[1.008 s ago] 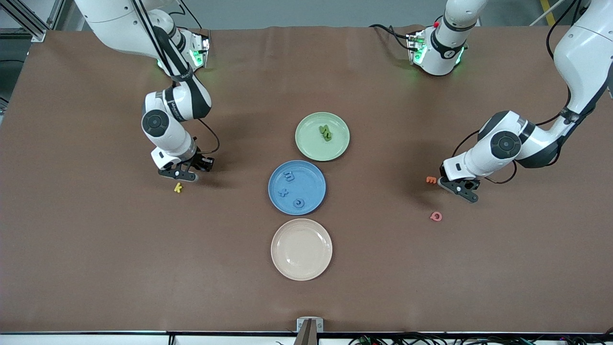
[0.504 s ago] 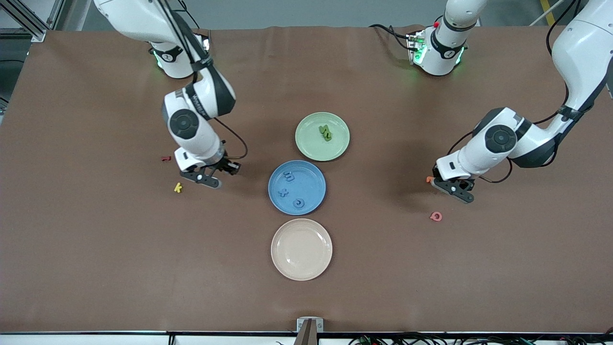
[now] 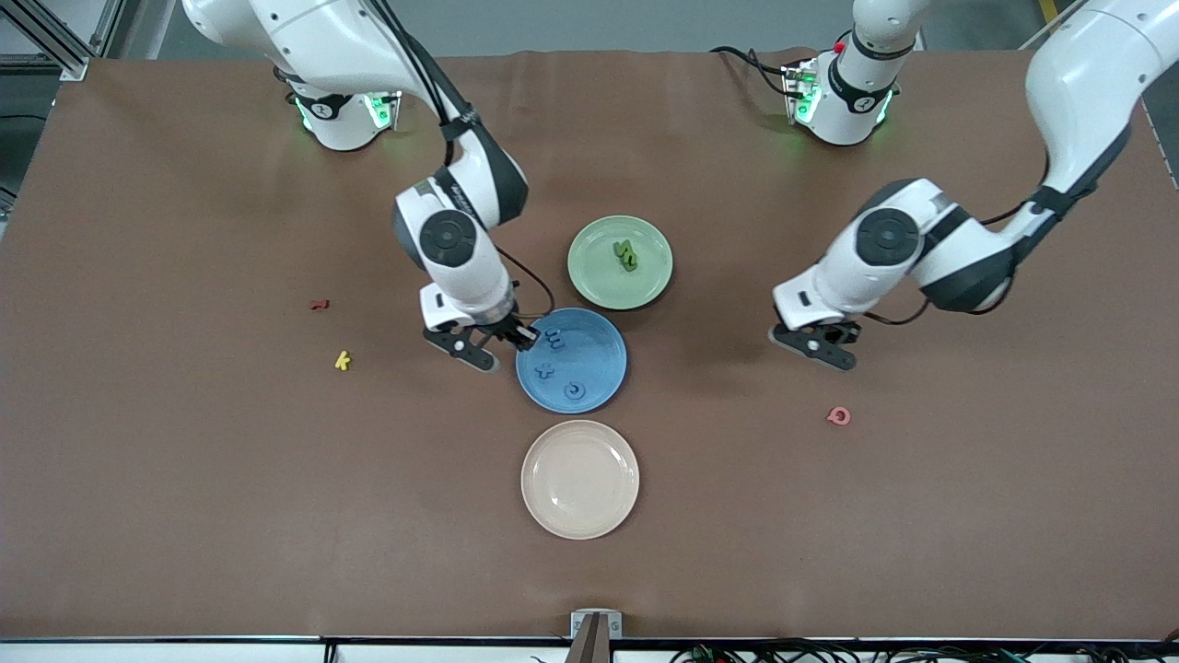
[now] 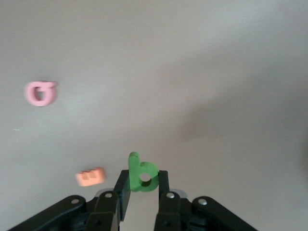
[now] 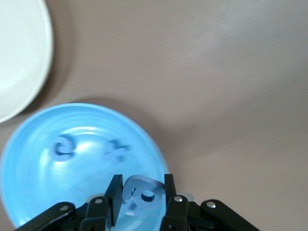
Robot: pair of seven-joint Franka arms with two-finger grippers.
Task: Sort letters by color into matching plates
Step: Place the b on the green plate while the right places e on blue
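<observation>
wrist views alone show left claw gripping a green letter (right claw a blue letter)

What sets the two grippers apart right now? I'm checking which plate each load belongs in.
The left gripper pinches a green letter over bare table; the right gripper pinches a blue letter at the blue plate rim. The left one is apart from the green plate. Both are shut on one letter.
</observation>
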